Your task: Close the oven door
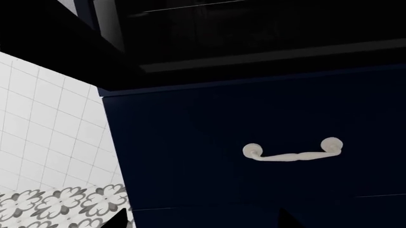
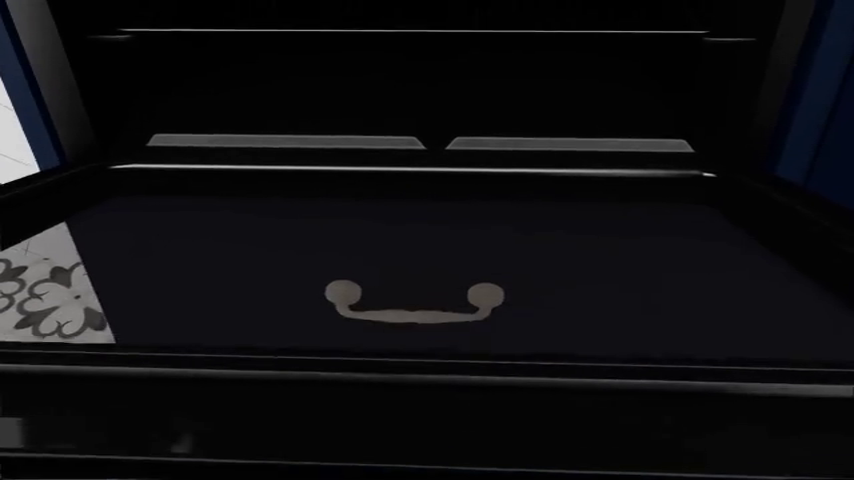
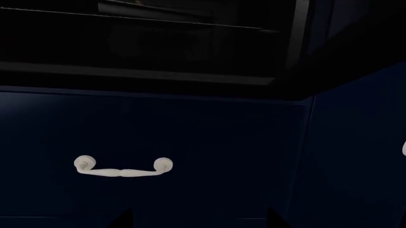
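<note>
Navy kitchen cabinets around; oven door [image 2: 427, 250] hanging fully open, flat, untouched; closing all left; both end effectors' state impossible to tell.

Oven door [image 2: 561, 250] hangs open and flat, clear glass showing a cream handle [image 2: 415, 302]; patterned floor tile [image 2: 47, 290] at left.

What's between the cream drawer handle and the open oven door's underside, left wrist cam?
Only bare navy drawer front between the cream handle and the black oven door above. Nothing else there; the right wrist view shows the same.
</note>
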